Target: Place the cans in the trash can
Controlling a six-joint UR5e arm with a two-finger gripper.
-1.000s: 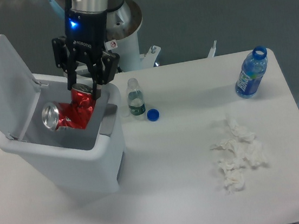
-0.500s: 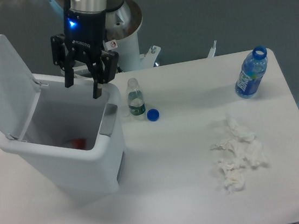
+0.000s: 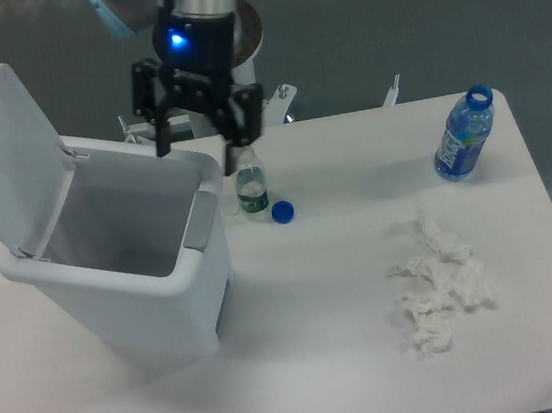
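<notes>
Hovering above the far rim of the trash can, lid raised, the gripper has its jaws apart, empty; small clear bottle just beside.

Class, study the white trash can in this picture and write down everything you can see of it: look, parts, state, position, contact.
The trash can is a large white rectangular bin, apparently plastic, standing upright on the white table at the left. Its flat hinged lid is swung open and tilts up to the left. A grey inner flap shows at the right wall. The visible interior looks bare; the bottom is hidden. The open end effector hangs above its back right rim, not touching it.
</notes>
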